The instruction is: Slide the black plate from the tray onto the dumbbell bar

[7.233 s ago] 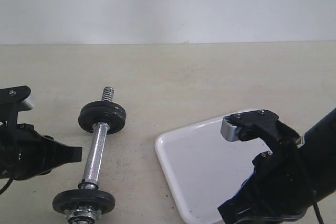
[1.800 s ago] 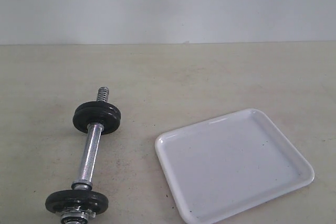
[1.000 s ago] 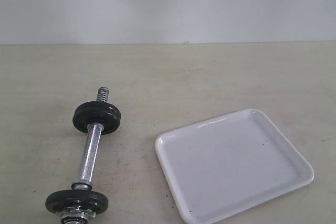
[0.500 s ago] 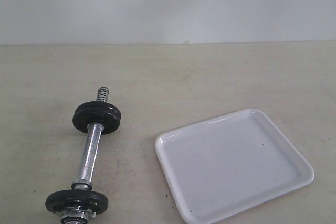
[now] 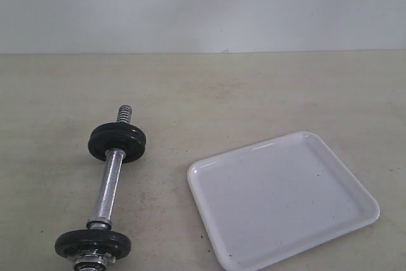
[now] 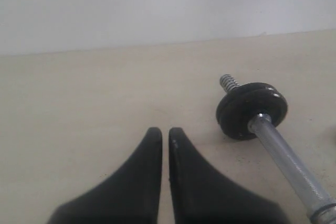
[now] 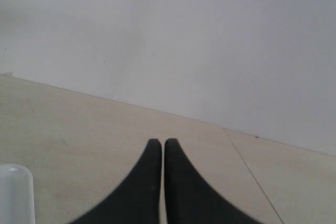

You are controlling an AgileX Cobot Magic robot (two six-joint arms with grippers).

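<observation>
The black plate is not on the tray (image 5: 279, 201), which lies bare. I cannot single it out anywhere else, so by my judgement it already sits on the dumbbell bar (image 5: 106, 187) among the black discs.

The left gripper (image 6: 161, 140) has its fingers together on nothing. Ahead of it and off to its inner side, well apart, lies the bar, with the near disc (image 5: 92, 244) closest to the rig, then the chrome shaft. Beyond that are the far disc (image 5: 117, 143) and the threaded tip (image 5: 125, 115). The right gripper (image 7: 161, 148) is also closed and empty, with only a corner of the tray just beside and behind it.

Seven seconds ago both arms stood over the surface (image 5: 254, 93), the right one above the tray. Now neither shows in the exterior view, and the dumbbell has shifted slightly toward the left arm. Nothing on the surface has moved over the last two seconds, so the task looks finished, with the arms drawn back.

No brand, label or writing can be read.
</observation>
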